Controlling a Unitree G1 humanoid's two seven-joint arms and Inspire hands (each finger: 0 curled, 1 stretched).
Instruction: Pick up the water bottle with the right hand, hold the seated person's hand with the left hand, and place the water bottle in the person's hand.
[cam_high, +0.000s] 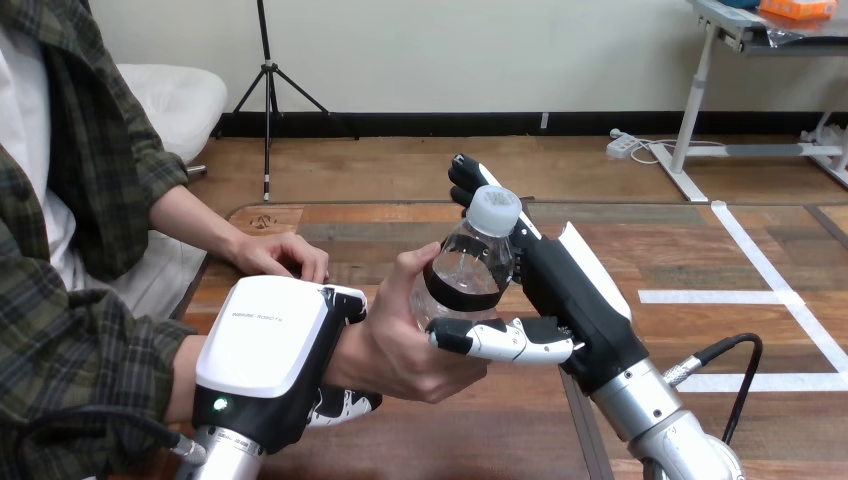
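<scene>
Clear thin-walled plastic water bottle (468, 262), white cap: likely light, squashy, slick; best gripped mid-body. Right hand (560, 290) loosely cups it; person's hand (400, 345) wraps its opposite side. Left hand (265, 350), below the bottle, apparently clasps the person's wrist.

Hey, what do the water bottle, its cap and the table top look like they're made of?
The water bottle looks like clear glossy plastic: you see through its wall. Its cap seems opaque white plastic, matte. The table looks like wood or wood-look planks: brown, visible grain, low sheen.
</scene>
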